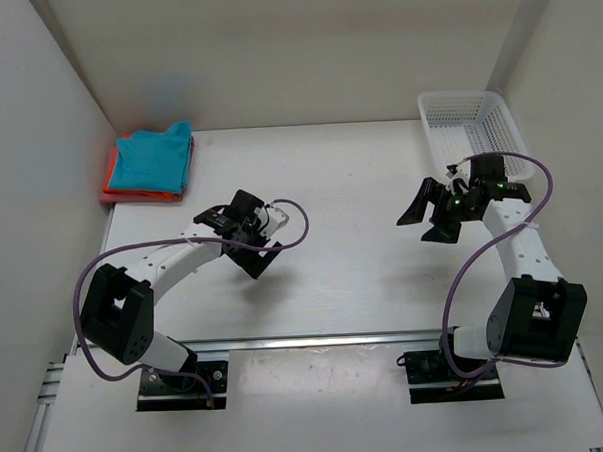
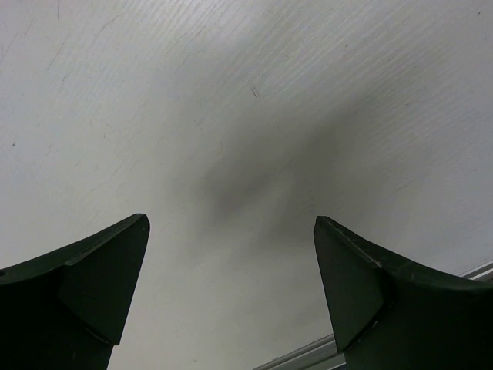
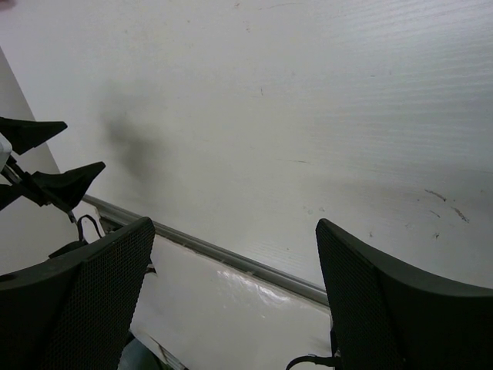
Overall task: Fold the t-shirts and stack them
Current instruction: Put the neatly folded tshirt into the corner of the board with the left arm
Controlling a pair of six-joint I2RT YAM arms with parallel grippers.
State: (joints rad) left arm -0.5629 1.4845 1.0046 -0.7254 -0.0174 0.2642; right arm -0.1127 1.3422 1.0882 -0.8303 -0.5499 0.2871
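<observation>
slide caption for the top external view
Left tool and right tool hang open above the table; folded t-shirts stacked far left, white basket far right

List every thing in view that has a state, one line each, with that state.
teal t-shirt: folded, on top of the stack in the far left corner.
orange t-shirt: folded, under the teal one, only its edges showing.
basket: upright in the far right corner, nothing seen inside.
left pincer: open, holding nothing.
right pincer: open, holding nothing.
</observation>
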